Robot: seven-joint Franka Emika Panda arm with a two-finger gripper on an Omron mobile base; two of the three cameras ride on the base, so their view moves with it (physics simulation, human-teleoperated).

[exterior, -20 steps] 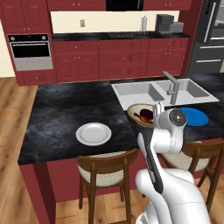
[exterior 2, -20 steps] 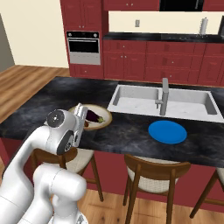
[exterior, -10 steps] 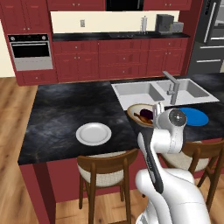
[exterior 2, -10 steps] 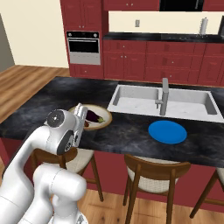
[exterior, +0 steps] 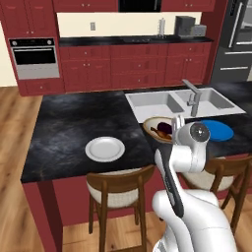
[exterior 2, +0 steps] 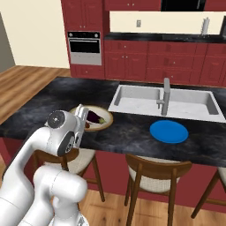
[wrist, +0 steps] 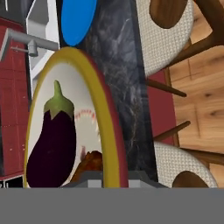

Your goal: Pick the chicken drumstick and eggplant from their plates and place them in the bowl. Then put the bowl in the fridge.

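The bowl [exterior 2: 104, 120] is held above the surface [exterior: 64, 128], with the eggplant [wrist: 50, 144] and drumstick [wrist: 89, 164] inside. The claw [exterior: 178, 123] is closed on its rim. The sink [exterior 2: 132, 99] lies behind, the blue plate [exterior 2: 168, 132] beside, the white plate [exterior: 104, 148] well apart, and stools [exterior 2: 154, 170] below.

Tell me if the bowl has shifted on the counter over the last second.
No. The bowl is held above the counter, eggplant inside, as before.

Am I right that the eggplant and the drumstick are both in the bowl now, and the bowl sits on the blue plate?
Not quite. The eggplant and the drumstick are in the bowl, but it is held above the dark counter, apart from the blue plate. The right base view shows this.
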